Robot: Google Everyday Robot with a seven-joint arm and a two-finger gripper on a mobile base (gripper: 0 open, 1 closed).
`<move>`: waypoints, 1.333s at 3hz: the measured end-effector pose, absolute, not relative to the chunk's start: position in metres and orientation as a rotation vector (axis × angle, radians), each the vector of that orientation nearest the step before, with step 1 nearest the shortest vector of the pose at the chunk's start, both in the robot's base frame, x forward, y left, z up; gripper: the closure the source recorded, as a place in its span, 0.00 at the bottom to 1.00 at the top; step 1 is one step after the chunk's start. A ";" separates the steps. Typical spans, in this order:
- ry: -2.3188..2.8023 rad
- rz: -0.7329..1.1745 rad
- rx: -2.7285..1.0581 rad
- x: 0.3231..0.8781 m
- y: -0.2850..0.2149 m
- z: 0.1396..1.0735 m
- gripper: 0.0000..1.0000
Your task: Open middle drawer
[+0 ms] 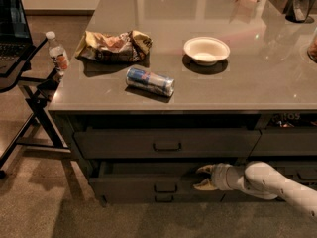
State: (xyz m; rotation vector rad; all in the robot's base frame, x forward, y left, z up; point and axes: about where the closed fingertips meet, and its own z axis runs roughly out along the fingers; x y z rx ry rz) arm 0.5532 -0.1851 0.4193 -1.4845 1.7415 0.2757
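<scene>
The middle drawer [133, 185] is a wide dark front with a small black pull [165, 188], below the taller top drawer [119, 143]. It stands a little out from the cabinet, with a dark gap above its top rim. My gripper [203, 178] comes in from the right on a white arm [270, 182]. It sits at the drawer front's upper edge, right of the pull. Its fingers [204, 169] are spread, one above the other, and hold nothing that I can see.
On the counter [277, 83] lie a can [149, 81], a crumpled snack bag [114, 44] and a white bowl [206, 50]. A water bottle [58, 52] stands on a folding stand with a laptop [12, 29] at left. The thin bottom drawer's pull [164, 199] is just below.
</scene>
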 end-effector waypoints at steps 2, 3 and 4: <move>1.741 0.276 -1.485 0.553 -0.185 0.419 0.62; 1.744 0.278 -1.496 0.537 -0.187 0.414 0.85; 1.741 0.281 -1.494 0.514 -0.189 0.412 1.00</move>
